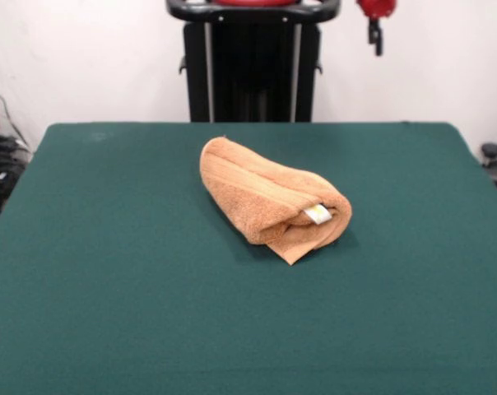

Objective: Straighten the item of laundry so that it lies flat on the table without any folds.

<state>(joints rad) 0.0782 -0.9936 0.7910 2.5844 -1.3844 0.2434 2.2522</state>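
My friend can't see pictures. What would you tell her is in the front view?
An orange-tan towel lies rolled and folded over itself near the middle of a dark green table, with a small white tag showing at its near end. The robot's gripper hangs high at the back, well away from the towel.

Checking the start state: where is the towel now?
In the front view the towel lies rolled up near the middle of the table, its white tag showing at the right end.
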